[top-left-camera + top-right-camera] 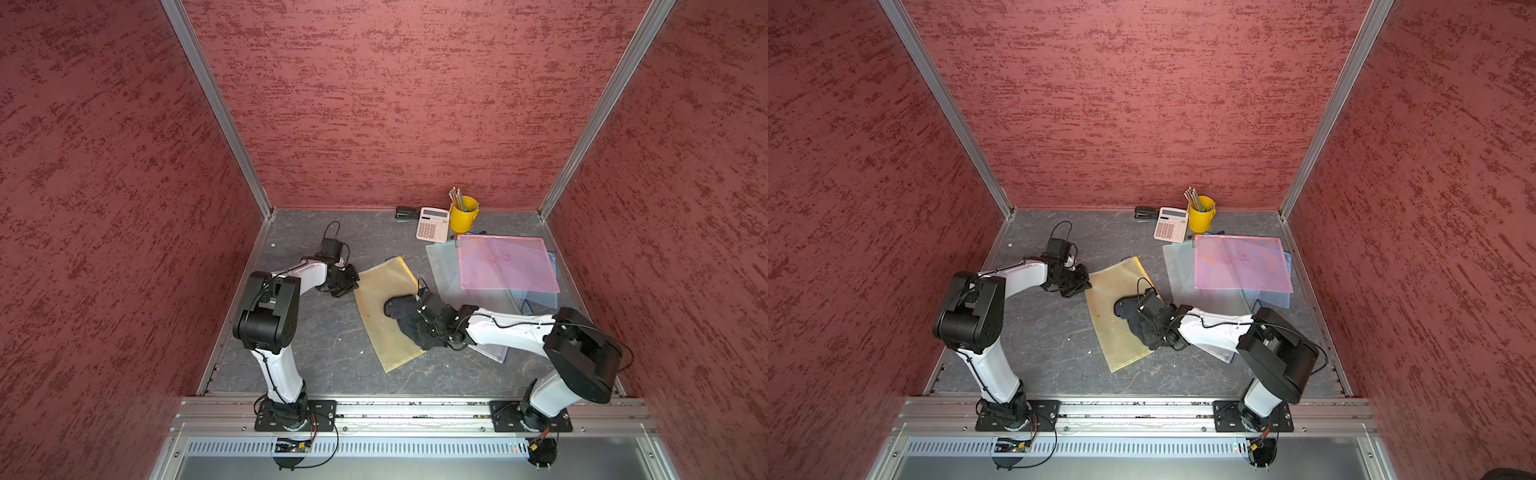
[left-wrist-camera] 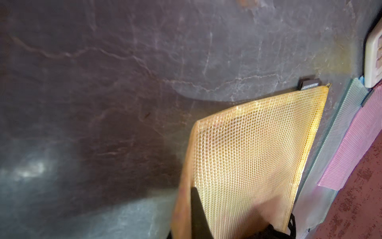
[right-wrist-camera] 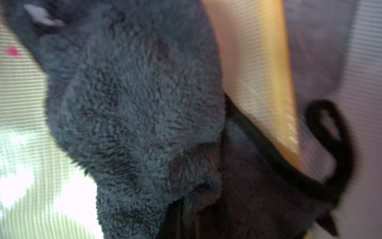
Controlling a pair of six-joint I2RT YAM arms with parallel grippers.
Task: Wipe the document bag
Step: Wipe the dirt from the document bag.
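Note:
The yellow mesh document bag (image 1: 374,307) (image 1: 1108,320) lies flat at mid-table, its long side running front to back. My left gripper (image 1: 352,286) (image 1: 1086,286) is shut on the bag's far left edge; the left wrist view shows a black finger (image 2: 199,219) lying on the mesh (image 2: 248,144). My right gripper (image 1: 415,318) (image 1: 1144,320) is shut on a dark grey fluffy cloth (image 1: 401,309) (image 3: 134,103), which rests on the middle of the bag. A small red spot (image 3: 12,51) shows on the mesh (image 3: 20,103) beside the cloth. The right fingertips are buried in the cloth.
Pink (image 1: 507,266) and pale translucent document bags (image 1: 444,266) lie stacked at the back right, and another (image 1: 490,351) lies under my right arm. A calculator (image 1: 433,224), a yellow pencil cup (image 1: 463,214) and a black stapler (image 1: 406,213) stand by the back wall.

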